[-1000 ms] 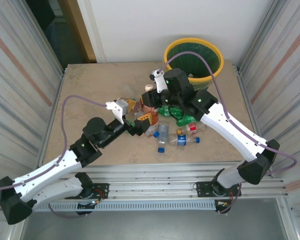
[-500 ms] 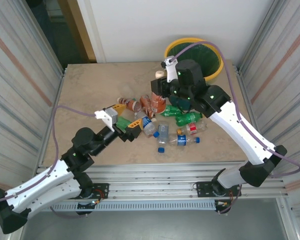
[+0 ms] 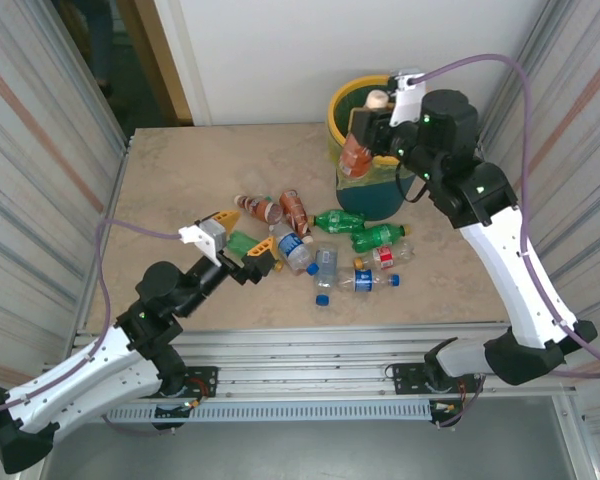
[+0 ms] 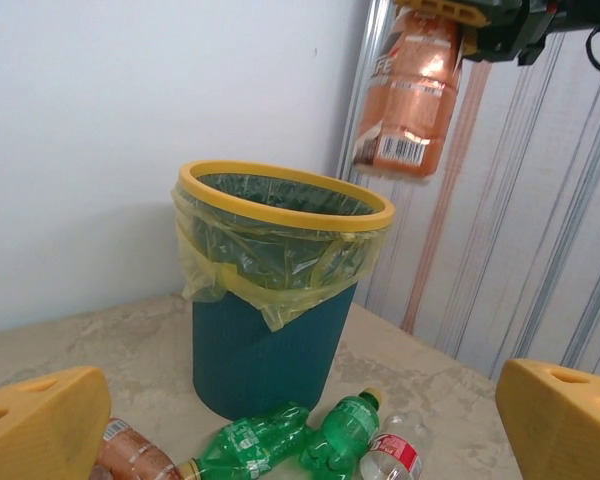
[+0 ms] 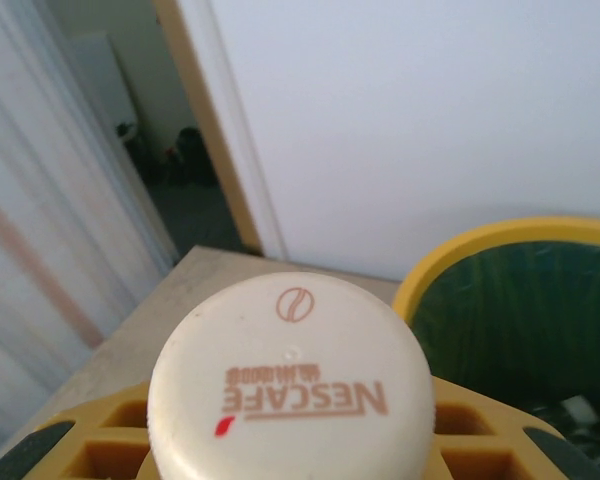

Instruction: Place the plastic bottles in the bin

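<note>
Brown-orange bottle (image 3: 357, 152), clamped in right gripper (image 3: 367, 122), hangs above bin (image 4: 270, 350) rim; left gripper (image 3: 242, 241) gapes.

The bin (image 3: 375, 200) stood at the far right of the surface (image 3: 180, 170), close to the back wall. Above its left rim, the right hand (image 3: 372, 128) gripped a Nescafé bottle (image 3: 357, 152), cap uppermost. The loose bottles (image 3: 320, 250) lay in a cluster on the surface before and left of the bin, two of them just beside its base. The left hand (image 3: 242, 240), fingers spread, sat at the cluster's left end, well apart from the bin.
</note>
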